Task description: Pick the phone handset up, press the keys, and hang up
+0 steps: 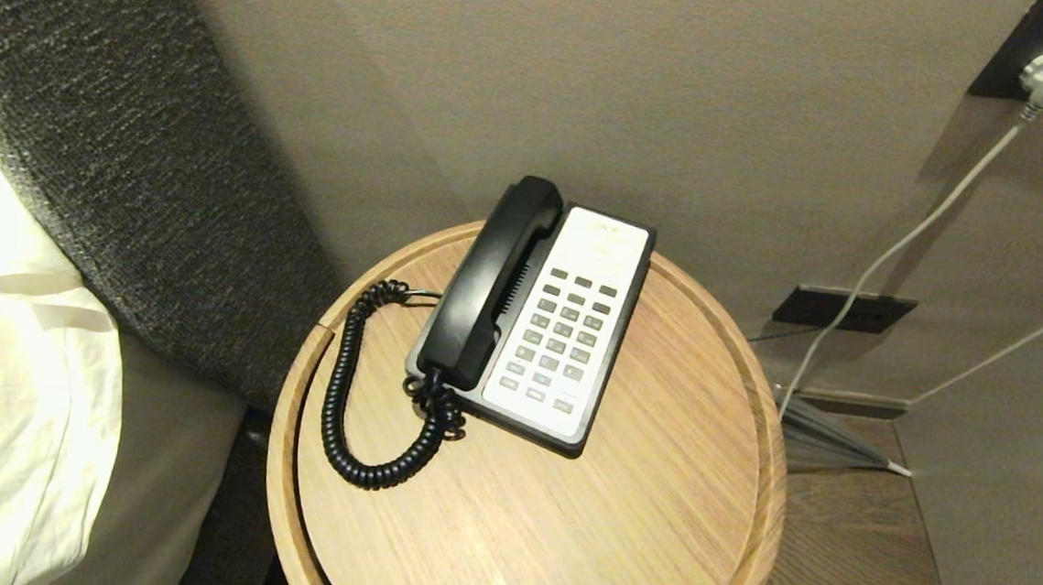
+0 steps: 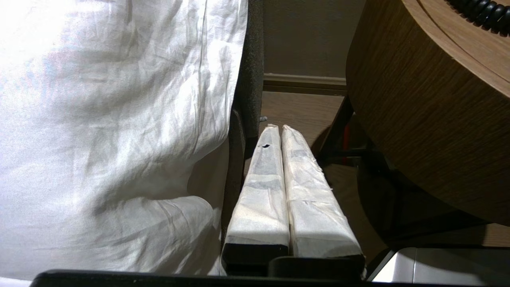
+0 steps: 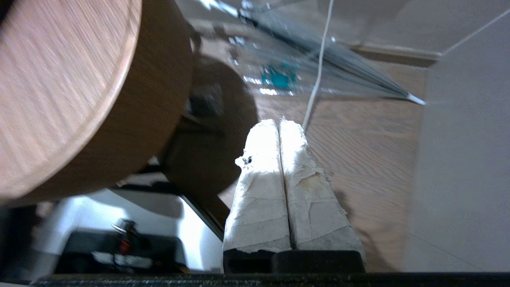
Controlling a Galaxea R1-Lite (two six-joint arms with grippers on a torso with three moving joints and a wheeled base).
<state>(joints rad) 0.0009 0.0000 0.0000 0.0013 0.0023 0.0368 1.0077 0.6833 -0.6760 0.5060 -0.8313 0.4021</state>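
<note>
The phone handset (image 1: pixel 492 283) rests in its cradle, left of the keys (image 1: pixel 559 339). Our right gripper (image 3: pixel 279 124), closed and empty beside the table (image 3: pixel 59 99), should open before reaching.

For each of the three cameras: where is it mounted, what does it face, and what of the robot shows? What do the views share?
Head view: high up, looking down on the round table with the phone handset on its cradle beside the keys; no arm shows.
Left wrist view: low beside the white bedding, facing the floor; left gripper shut.
Right wrist view: low on the table's other side, facing floor and white cable; right gripper shut.
Shared: all show the table.
</note>
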